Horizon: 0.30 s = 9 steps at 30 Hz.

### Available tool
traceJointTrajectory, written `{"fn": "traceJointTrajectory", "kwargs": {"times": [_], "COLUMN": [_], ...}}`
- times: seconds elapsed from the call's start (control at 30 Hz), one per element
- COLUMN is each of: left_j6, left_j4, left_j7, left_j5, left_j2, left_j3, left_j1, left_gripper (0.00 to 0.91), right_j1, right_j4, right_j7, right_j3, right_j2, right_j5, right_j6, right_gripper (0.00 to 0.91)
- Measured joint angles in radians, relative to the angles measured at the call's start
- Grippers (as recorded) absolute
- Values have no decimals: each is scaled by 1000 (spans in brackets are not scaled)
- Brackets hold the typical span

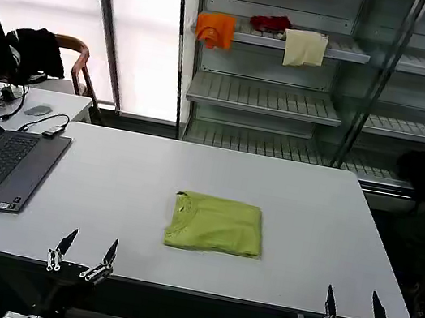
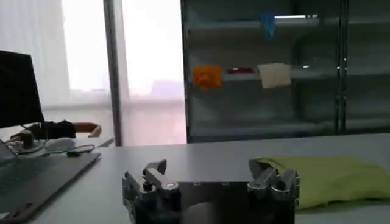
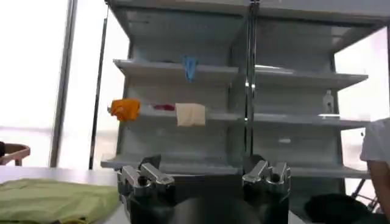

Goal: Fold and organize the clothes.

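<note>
Your T-shirt [image 1: 216,225] lies folded into a neat rectangle mid-table — folding looks done, perhaps only tidying left. Left gripper [image 1: 84,249] at seven o'clock and right gripper [image 1: 351,304] at five o'clock hover at the near edge, fingers apart, empty.

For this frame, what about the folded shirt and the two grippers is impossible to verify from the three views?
- T-shirt: its white print; the head view has plain green on top, so the print may be folded inside or underneath.
- T-shirt, left wrist view: the right side is cut off by the picture edge.
- Left gripper and right gripper: arms cut off by the head view's lower edge.
</note>
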Motion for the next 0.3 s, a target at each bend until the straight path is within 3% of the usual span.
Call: {"fn": "traceJointTrajectory", "kwargs": {"times": [0.3], "left_j6": [-3], "left_j4": [1], "left_j7": [0], "left_j5": [-1], "left_j2": [-1], "left_j3": [-1], "left_j1": [0], "left_gripper": [907], "right_j1": [5], "right_j4": [-1], "right_j7": [-3], "right_j3": [-4], "right_j2": [0], "right_j5": [2], "right_j6": [-7], "right_gripper": [907]}}
